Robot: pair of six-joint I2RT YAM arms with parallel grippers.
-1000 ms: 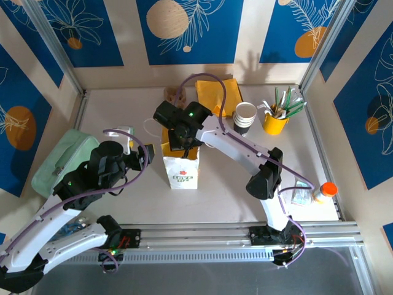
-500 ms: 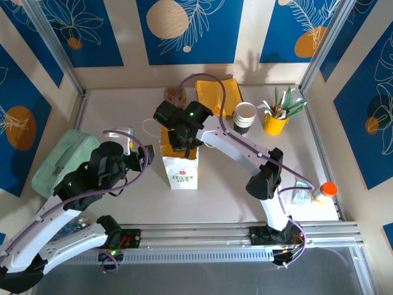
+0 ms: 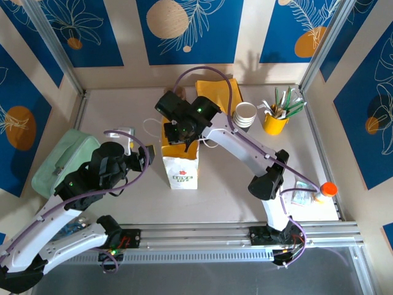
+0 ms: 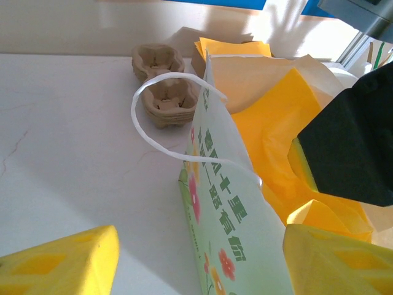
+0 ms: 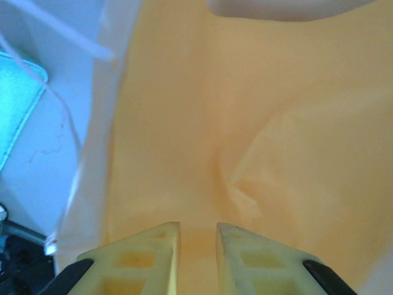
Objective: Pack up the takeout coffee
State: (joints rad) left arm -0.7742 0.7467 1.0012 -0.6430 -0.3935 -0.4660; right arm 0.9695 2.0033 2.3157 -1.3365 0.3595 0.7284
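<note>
Your right gripper points down into the paper bag, jaws parted by a narrow slit with nothing between them. Your left gripper is spread wide to the left of the bag. The bag's front reads "LOVE LIFE", and another face carries green Chinese characters. The takeout coffee stands outside the bag, beside the yellow mug.

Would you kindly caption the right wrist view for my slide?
Right tool, jaws narrowly apart and empty, facing the paper bag's yellow lining.
</note>
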